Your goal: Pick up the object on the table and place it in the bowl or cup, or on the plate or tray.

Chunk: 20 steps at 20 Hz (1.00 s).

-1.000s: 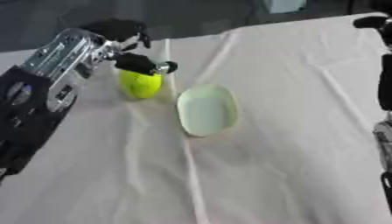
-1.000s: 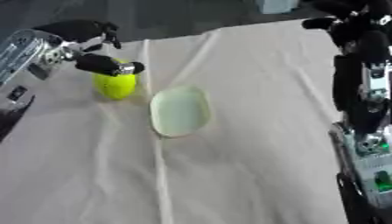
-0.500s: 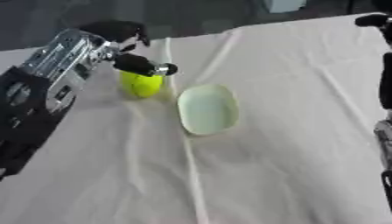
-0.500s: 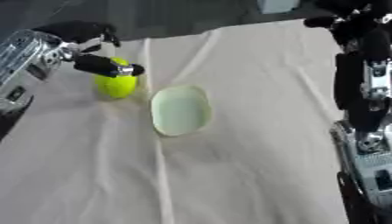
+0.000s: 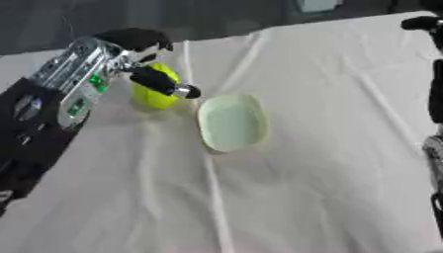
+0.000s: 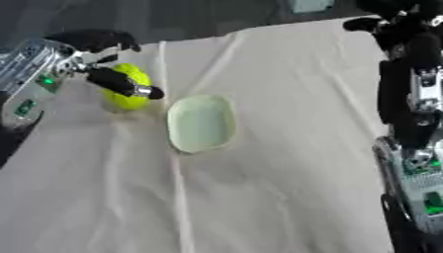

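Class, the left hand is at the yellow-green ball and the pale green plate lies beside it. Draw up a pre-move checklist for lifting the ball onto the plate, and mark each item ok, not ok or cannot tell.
1. Left hand at the yellow-green ball: ok, thumb across its front.
2. Fingers closed round the ball: not ok, the hand is open.
3. Ball lifted off the white cloth: not ok, it seems to rest there.
4. Pale green plate holds nothing: ok.
5. Path from ball to plate unobstructed: ok.
6. Right arm away from the plate: ok, at the right edge.

Left hand (image 5: 143, 54) open (thumb extended).
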### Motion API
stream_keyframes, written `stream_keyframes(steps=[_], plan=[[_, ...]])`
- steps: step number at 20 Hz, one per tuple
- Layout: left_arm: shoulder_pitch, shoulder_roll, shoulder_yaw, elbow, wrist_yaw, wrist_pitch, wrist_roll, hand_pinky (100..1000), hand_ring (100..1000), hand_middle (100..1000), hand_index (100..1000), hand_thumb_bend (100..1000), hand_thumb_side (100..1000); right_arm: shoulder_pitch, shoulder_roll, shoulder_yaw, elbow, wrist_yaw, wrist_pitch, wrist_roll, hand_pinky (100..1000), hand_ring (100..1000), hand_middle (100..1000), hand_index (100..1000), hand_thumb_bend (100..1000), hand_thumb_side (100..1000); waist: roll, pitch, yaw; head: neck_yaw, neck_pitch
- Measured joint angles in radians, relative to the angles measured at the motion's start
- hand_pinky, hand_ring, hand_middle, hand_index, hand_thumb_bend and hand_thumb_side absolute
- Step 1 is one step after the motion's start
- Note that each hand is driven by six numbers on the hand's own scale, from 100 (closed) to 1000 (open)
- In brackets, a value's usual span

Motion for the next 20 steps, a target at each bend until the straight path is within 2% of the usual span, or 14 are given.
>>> stream_keyframes(steps=[8, 9, 10, 15, 18, 20], plan=[[-0.006, -0.008, 0.002, 0.02, -0.007, 0.002, -0.007, 575, 761, 1000, 952, 706, 857, -0.001, 0.007, 0.0, 0.0, 0.0, 0.001, 0.003, 686, 798, 808, 953, 100, 883, 0.002, 0.005, -0.007, 0.001, 0.0], [-0.008, -0.008, 0.002, 0.021, -0.007, 0.002, -0.008, 524, 748, 1000, 908, 714, 851, -0.001, 0.007, 0.0, 0.0, 0.0, 0.001, 0.004, 686, 798, 808, 953, 100, 881, 0.002, 0.005, -0.007, 0.001, 0.0], [-0.009, -0.008, 0.003, 0.024, -0.007, 0.003, -0.012, 518, 747, 1000, 912, 715, 844, -0.001, 0.007, 0.0, 0.0, 0.0, 0.002, 0.004, 686, 798, 808, 954, 100, 881, 0.003, 0.006, -0.007, 0.001, 0.0], [-0.018, -0.008, 0.007, 0.033, -0.019, 0.019, -0.072, 564, 784, 1000, 937, 705, 794, -0.001, 0.007, 0.0, 0.0, 0.0, 0.003, 0.006, 685, 798, 807, 953, 100, 876, 0.003, 0.007, -0.007, 0.006, 0.0], [-0.019, -0.008, 0.007, 0.033, -0.028, 0.026, -0.119, 552, 792, 1000, 932, 694, 776, -0.001, 0.007, 0.0, 0.0, 0.0, 0.005, 0.008, 683, 798, 807, 953, 100, 874, 0.003, 0.007, -0.007, 0.009, 0.0], [-0.024, -0.008, 0.009, 0.033, -0.034, 0.03, -0.158, 518, 786, 1000, 948, 713, 685, -0.001, 0.007, 0.0, 0.0, 0.0, 0.006, 0.01, 681, 797, 807, 952, 100, 871, 0.003, 0.007, -0.007, 0.009, 0.0]])
